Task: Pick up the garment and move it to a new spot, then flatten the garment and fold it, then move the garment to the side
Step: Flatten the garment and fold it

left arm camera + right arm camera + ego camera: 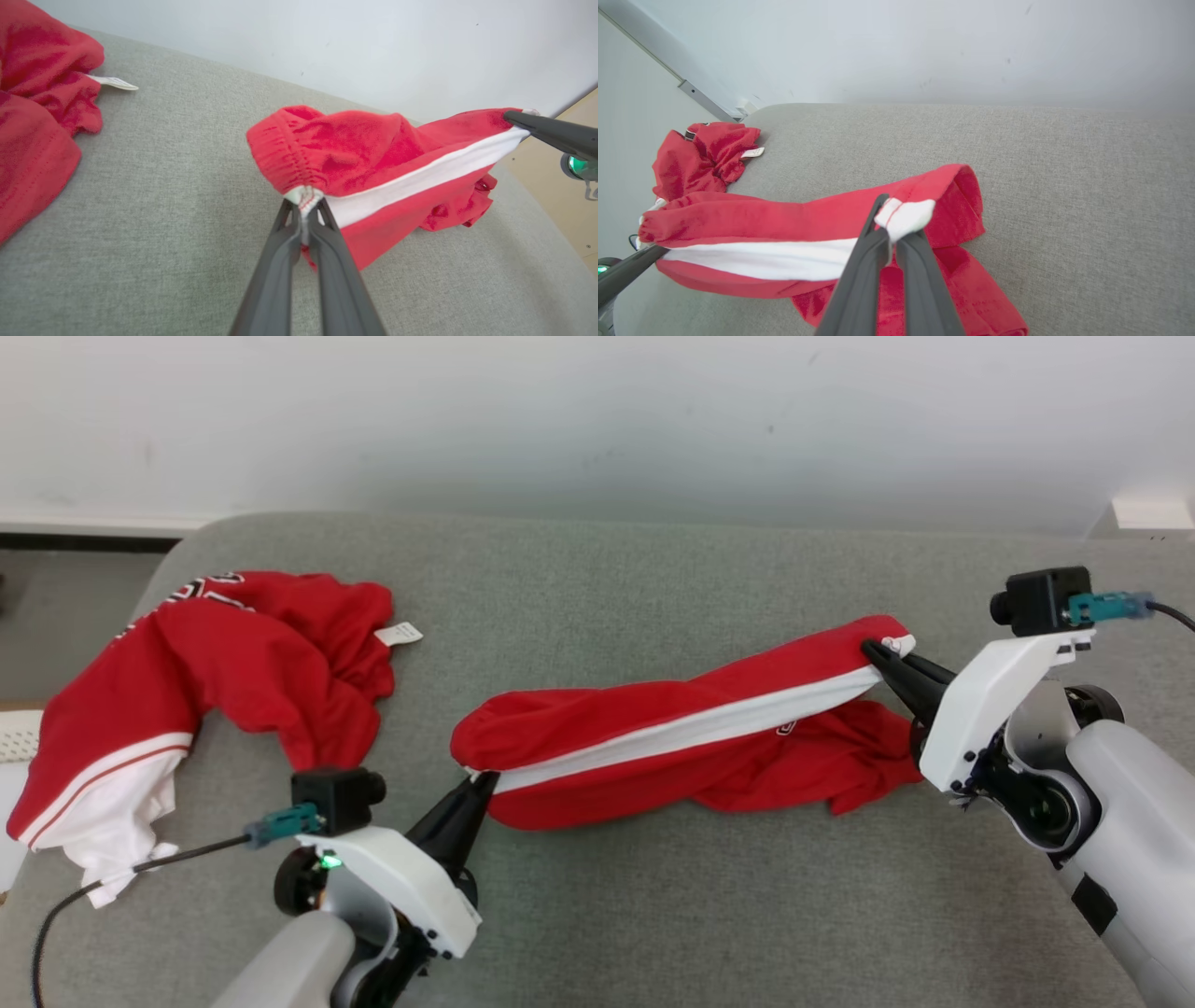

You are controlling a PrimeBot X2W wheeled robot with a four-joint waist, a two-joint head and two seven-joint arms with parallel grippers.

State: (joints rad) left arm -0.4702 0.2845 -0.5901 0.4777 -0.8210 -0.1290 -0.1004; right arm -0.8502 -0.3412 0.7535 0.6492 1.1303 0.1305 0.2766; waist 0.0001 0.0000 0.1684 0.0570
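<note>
The garment (672,733) is a pair of red shorts with a white side stripe, stretched between both grippers across the grey cushion (653,579). My left gripper (481,782) is shut on its white waistband end (304,196). My right gripper (878,653) is shut on the opposite white hem corner (908,215). The stripe runs taut from one grip to the other, while the rest of the garment (924,289) sags in folds onto the cushion below the right grip.
A second red garment (215,681) with white trim and a small white tag (399,634) lies bunched at the cushion's left end, also seen in the left wrist view (42,116). A pale wall (597,420) stands behind the cushion.
</note>
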